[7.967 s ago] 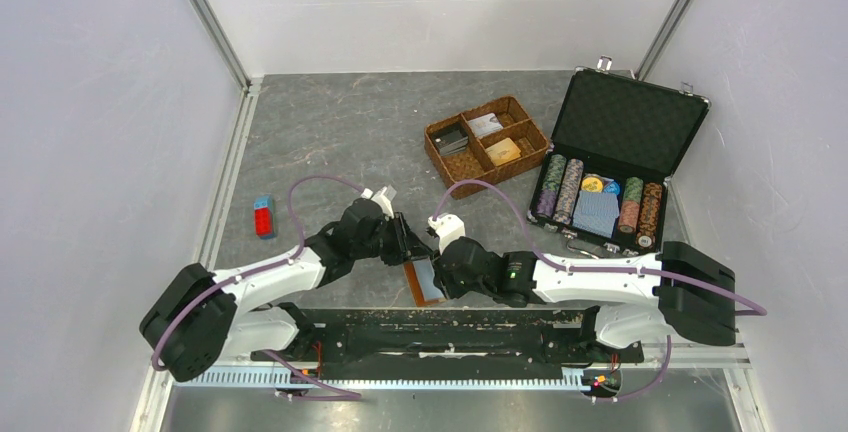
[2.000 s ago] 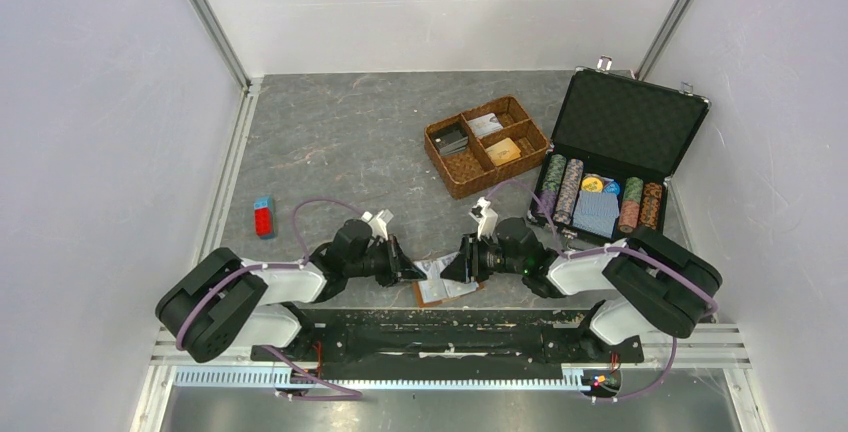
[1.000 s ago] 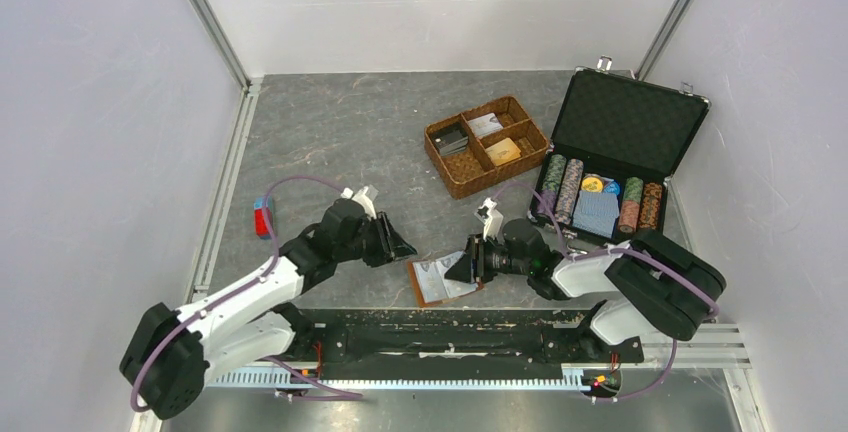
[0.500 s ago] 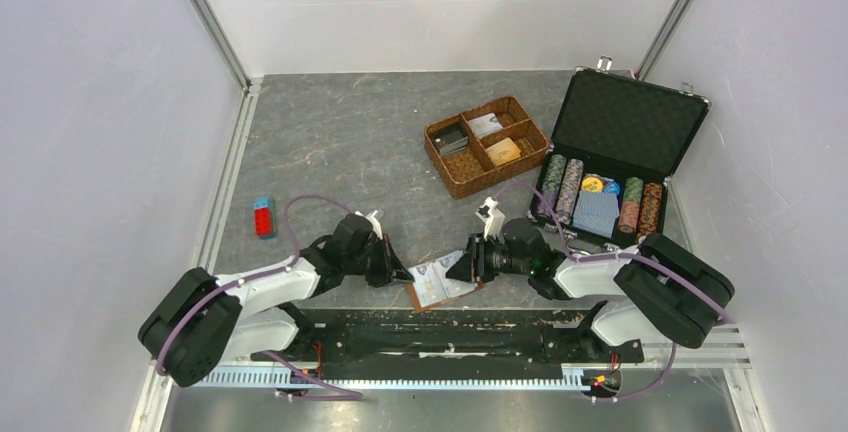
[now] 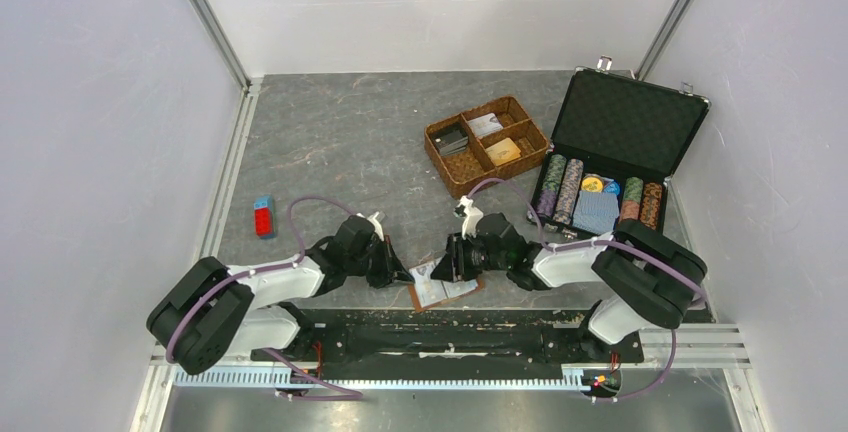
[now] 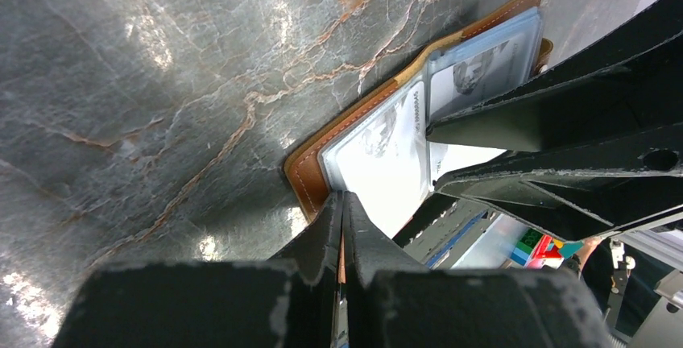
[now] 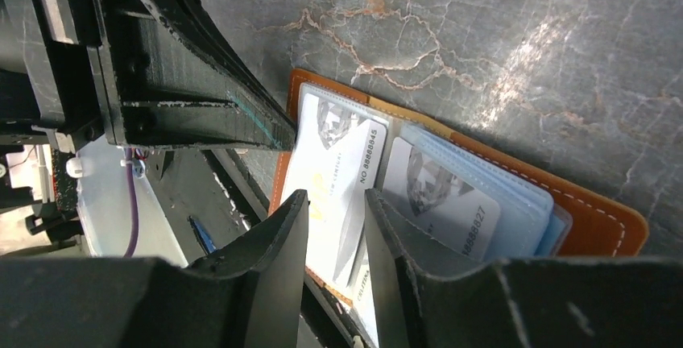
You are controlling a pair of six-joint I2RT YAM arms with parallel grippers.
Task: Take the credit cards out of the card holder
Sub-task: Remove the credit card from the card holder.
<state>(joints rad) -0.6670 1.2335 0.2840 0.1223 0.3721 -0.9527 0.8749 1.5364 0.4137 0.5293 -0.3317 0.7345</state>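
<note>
While the card holder lies open, left gripper closed at its edge, right gripper narrowly parted (over a white credit card).

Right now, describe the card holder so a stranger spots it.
On the grey table, look at the near edge by the arm bases. The card holder lies open between the left gripper and right gripper. Unlike the woven basket and black case, it is flat tan leather with clear sleeves.
</note>
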